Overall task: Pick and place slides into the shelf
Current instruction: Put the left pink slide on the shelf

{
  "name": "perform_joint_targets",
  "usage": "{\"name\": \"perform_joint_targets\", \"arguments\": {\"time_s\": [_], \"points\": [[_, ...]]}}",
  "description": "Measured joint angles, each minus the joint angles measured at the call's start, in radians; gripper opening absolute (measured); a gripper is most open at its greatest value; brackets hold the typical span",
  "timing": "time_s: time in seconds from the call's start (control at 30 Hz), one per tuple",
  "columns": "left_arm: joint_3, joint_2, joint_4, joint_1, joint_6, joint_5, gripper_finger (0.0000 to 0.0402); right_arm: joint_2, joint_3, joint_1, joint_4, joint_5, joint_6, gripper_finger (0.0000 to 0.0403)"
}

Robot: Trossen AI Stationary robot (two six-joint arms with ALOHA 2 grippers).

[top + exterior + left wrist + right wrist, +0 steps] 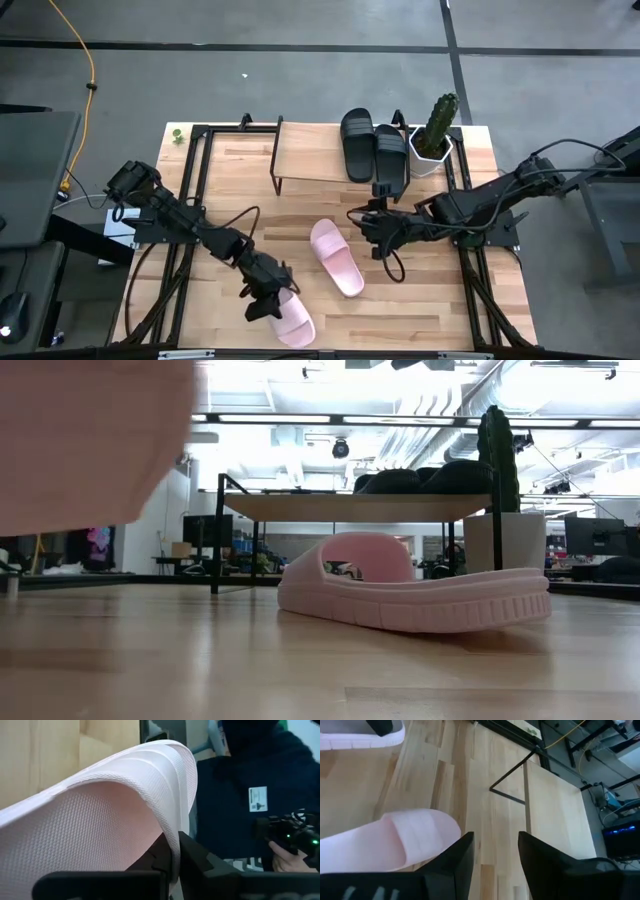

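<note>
- Wooden tabletop (420,300) was the stage, sitting on a grey floor, with the shelf (310,152) up at its far side and a potted cactus (437,128) just beside the shelf's right end.
- Two black slides (373,147) were already parked side by side on the right part of the shelf plank, close to the cactus.
- Left gripper (268,300) was down near the front edge of the table, fingers (192,855) pinched tight on the edge of a pink slide (292,320). From the wrist camera the pale strap filled most of the shot, pressed right between the two dark fingers.
- From table height that held slide looked lifted off the wood, a big pink blur in the upper corner, so it wasn't resting flat.
- Second pink slide (336,257) lay flat on the table around the middle, angled, well short of the shelf.
- Right gripper (380,228) hung just to the right of that loose slide, fingers (452,865) spread apart with nothing between them, the slide's toe end just beside one finger.
- Somebody in dark clothes was standing beyond the table edge, a hand (287,862) holding some small device.
</note>
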Motion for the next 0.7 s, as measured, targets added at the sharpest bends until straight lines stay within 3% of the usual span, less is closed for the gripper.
{"name": "perform_joint_targets", "arguments": {"time_s": [0.17,0.7], "points": [[0.037,-0.017,-0.013,0.052,0.025,0.046,0.0006,0.0,0.0,0.011,-0.037,0.021,0.001,0.0145],[0.237,-0.22,-0.373,0.217,0.228,0.01,0.0012,-0.001,0.0,0.111,-0.119,0.362,-0.041,0.0145]]}}
